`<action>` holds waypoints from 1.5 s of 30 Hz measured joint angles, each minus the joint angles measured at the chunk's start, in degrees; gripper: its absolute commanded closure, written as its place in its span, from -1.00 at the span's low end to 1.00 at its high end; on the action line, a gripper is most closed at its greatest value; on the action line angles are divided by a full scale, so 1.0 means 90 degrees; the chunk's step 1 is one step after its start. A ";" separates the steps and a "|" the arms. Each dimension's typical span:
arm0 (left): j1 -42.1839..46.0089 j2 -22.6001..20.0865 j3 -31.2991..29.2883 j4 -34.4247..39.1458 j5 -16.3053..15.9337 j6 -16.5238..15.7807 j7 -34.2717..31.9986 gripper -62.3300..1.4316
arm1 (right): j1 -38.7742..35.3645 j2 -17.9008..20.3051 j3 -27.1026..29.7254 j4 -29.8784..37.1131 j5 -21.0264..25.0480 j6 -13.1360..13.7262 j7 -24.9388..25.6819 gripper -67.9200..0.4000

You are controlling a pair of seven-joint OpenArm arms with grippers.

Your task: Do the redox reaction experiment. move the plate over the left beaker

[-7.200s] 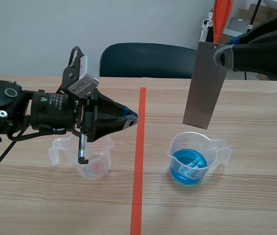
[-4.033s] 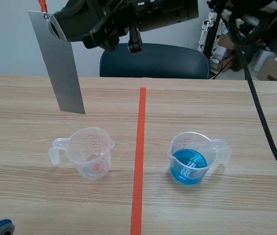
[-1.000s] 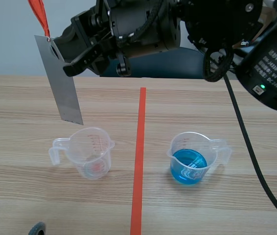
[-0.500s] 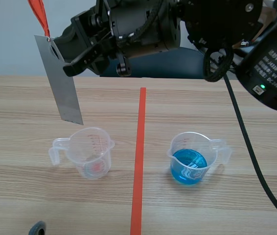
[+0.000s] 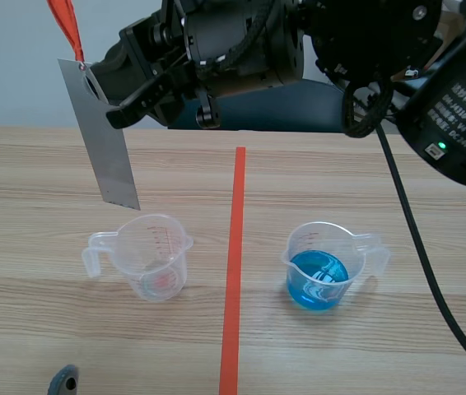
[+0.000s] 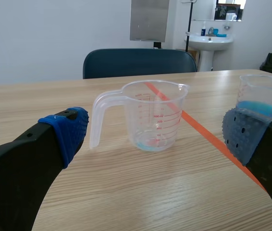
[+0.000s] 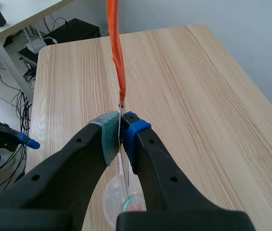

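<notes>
I have the plate (image 5: 101, 136) pinched at its upper end in the right gripper (image 7: 120, 132), both pads pressed flat against its faces just under the hole where the orange ribbon (image 5: 67, 29) is tied. It hangs above the left beaker (image 5: 155, 255), well clear of the rim. In the scene view it seems to sit a little toward the beaker's handle side and beyond it, though the right wrist view puts the beaker almost straight beneath. The left gripper (image 6: 155, 134) sits low on my side of the beaker with its fingers spread wide, holding nothing.

My worry is the descent. If the offset is real, the plate's low corner could catch the rim or the handle. The beaker looks light, with only a trace of liquid at its bottom, so I judge it would tip or skid. Nothing steadies it. The grip is also at one end only, so a quick move could set the plate swinging or let it slip between the pads.

The plate's long axis runs nearly vertical, its top leaning slightly away from the beaker toward the handle side. The lower short edge points down at the beaker, and the broad face is turned toward me
</notes>
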 measured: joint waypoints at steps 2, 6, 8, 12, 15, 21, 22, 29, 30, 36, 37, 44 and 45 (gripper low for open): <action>0.0000 0.0000 0.0000 0.0000 0.0002 0.0000 0.0231 -0.89 | 0.0000 0.0000 0.0000 0.0000 0.0000 0.0000 0.0000 0.97; 0.0000 0.0000 0.0000 0.0000 0.0002 0.0000 0.0253 -0.89 | 0.0000 0.0000 0.0000 0.0000 0.0000 0.0000 -0.0044 0.97; 0.0000 0.0000 0.0000 0.0000 0.0002 0.0000 0.0253 -0.89 | 0.0000 0.0000 0.0000 0.0000 0.0000 0.0000 -0.0044 0.97; 0.0000 0.0000 0.0000 0.0000 0.0002 0.0000 0.0253 -0.89 | 0.0000 0.0000 0.0000 0.0000 0.0000 0.0000 -0.0044 0.97; 0.0000 0.0000 0.0000 0.0000 0.0002 0.0000 0.0253 -0.89 | 0.0000 0.0000 0.0000 0.0000 0.0000 0.0000 -0.0044 0.97; 0.0000 0.0000 0.0000 0.0000 0.0002 0.0000 0.0253 -0.89 | 0.0000 0.0000 0.0000 0.0000 0.0000 0.0000 -0.0044 0.97; 0.0000 0.0000 0.0000 0.0000 0.0002 0.0000 0.0253 -0.89 | 0.0000 0.0000 0.0000 0.0000 0.0000 0.0000 -0.0044 0.97; 0.0000 0.0000 0.0000 0.0000 0.0002 0.0000 0.0253 -0.89 | 0.0000 0.0000 0.0000 0.0000 0.0000 0.0000 -0.0044 0.97; 0.0000 0.0000 0.0000 0.0000 0.0002 0.0000 0.0253 -0.89 | 0.0000 0.0000 0.0000 0.0000 0.0000 0.0000 -0.0044 0.97; 0.0000 0.0000 0.0000 0.0000 0.0002 0.0000 0.0253 -0.89 | 0.0000 0.0000 0.0000 0.0000 0.0000 0.0000 -0.0044 0.97; 0.0000 0.0000 0.0000 0.0000 0.0002 0.0000 0.0253 -0.89 | 0.0000 0.0000 0.0000 0.0000 0.0000 0.0000 -0.0044 0.97; 0.0000 0.0000 0.0000 0.0000 0.0002 0.0000 0.0253 -0.89 | 0.0000 0.0000 0.0000 0.0000 0.0000 0.0000 -0.0044 0.97; 0.0000 0.0000 0.0000 0.0000 0.0002 0.0000 0.0253 -0.89 | 0.0000 0.0000 0.0000 0.0000 0.0000 0.0000 -0.0044 0.97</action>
